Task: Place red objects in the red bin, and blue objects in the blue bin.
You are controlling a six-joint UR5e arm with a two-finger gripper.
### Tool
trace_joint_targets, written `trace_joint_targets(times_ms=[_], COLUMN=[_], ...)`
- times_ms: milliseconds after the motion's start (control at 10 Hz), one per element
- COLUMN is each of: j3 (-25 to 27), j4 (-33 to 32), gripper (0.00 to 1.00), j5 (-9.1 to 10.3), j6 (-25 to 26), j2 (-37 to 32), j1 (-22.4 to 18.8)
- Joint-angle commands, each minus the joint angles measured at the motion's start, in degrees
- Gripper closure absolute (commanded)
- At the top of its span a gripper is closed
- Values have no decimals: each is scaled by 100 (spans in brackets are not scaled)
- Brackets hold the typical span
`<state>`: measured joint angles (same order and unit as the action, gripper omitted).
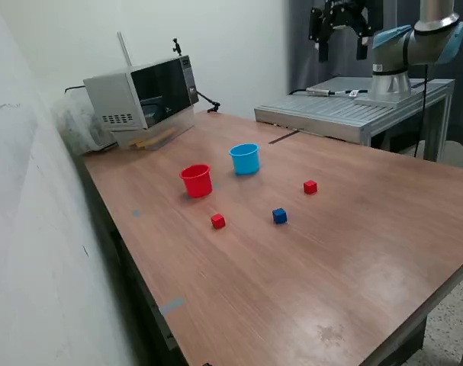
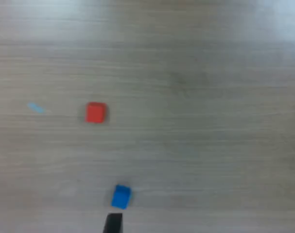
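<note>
Three cubes: visible on the tabletop (image 1: pixel 345 252), though more may be out of sight.
Red cubes: one (image 1: pixel 218 221) lies in front of the red cup (image 1: pixel 196 181); the other (image 1: pixel 310 187) sits toward the exterior view's right, well apart from both cups.
Blue cube: one (image 1: pixel 280 216) lies between the two red cubes, nearer the camera than the blue cup (image 1: pixel 245 158).
Cups: upright, side by side; whether anything lies inside cannot be told.
Claw: (image 1: pixel 341 29) raised high above the tabletop, fingers spread, holding nothing; the wrist view shows only its dark finger tips (image 2: pixel 113 224) at the frame edge.
Wrist view: blurred; one red cube (image 2: pixel 95 112) and the blue cube (image 2: pixel 121 196) on bare wood.
Risk: cubes are small, so an off-centre descent could nudge one away instead of gripping it.
Risk: cups look light; a low release or a brushing finger could tip one.
Surface: brown wood-grain laminate, flat, with a few tape scraps.
Room: microwave (image 1: pixel 143 95) at the far corner by a white wall; arm mounted on a grey metal stand (image 1: pixel 345 110).
</note>
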<state>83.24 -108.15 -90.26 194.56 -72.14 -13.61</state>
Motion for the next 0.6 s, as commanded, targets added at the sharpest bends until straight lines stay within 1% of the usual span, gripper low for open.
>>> trace_joint_targets(times_ms=[0, 100, 200, 300, 400, 500], j3=[-422, -431, -545, -650, -712, -869], j4=[-493, -766, -899, -1022, -1224, -1234], gripper=[0, 0, 0, 0, 0, 0], j5=[-44, -123, -428, -640, -677, -686], j6=[896, 1204, 1546, 1697, 1716, 1743], j2=[1215, 1560, 1876, 2071, 2229, 2379], j1=[-230, -230, -230, -221, -212, -186])
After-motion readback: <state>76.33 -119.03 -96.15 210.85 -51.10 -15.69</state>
